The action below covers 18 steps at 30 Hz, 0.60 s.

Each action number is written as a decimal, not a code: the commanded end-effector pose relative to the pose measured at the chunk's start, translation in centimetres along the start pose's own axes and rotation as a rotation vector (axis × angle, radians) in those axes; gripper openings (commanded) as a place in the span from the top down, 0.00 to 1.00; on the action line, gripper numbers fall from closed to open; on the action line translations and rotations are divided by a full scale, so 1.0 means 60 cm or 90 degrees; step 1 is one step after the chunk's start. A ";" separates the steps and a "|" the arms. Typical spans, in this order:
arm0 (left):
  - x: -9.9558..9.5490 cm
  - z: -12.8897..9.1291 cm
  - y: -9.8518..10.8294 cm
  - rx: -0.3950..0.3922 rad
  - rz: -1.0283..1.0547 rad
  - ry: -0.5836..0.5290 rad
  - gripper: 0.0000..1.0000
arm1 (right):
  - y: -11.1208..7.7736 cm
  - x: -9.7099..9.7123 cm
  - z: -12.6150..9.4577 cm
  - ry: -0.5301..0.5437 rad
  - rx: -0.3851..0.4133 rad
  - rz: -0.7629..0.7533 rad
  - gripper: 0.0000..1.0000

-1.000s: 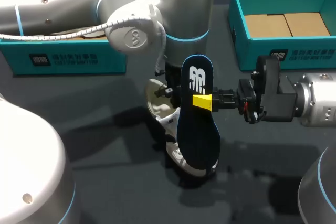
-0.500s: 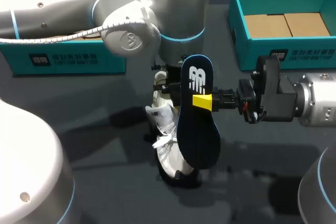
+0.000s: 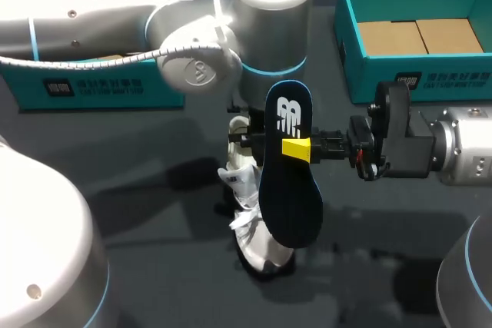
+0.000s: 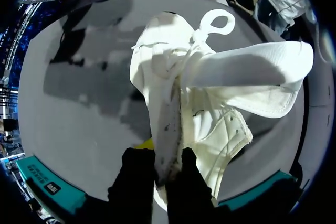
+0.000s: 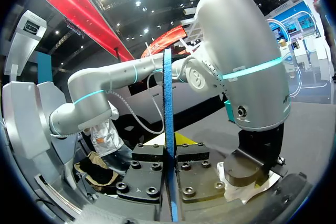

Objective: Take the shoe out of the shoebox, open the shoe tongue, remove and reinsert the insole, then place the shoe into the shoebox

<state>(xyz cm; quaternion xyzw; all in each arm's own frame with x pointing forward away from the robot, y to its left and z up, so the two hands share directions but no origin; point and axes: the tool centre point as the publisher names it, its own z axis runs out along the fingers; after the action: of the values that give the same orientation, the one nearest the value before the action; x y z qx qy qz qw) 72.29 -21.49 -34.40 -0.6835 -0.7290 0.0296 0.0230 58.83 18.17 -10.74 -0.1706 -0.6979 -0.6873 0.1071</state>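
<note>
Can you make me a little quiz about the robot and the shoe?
1. True or false: the insole is inside the shoe.
2. What does the left gripper pinch? A the shoe, B the insole, C the shoebox.
3. Fill in: the right gripper holds the ___.

Key: 1 false, it is out and held up; 2 A; 3 insole.
</note>
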 end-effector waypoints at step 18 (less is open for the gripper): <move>-0.033 0.043 -0.005 0.008 0.019 0.030 1.00 | -0.003 0.002 0.002 -0.002 0.000 0.000 1.00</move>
<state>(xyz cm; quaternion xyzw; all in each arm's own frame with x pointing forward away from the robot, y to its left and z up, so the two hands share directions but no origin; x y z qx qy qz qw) 71.89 -22.94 -36.49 -0.6950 -0.7175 0.0213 0.0407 58.83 18.17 -10.74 -0.1706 -0.6979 -0.6873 0.1071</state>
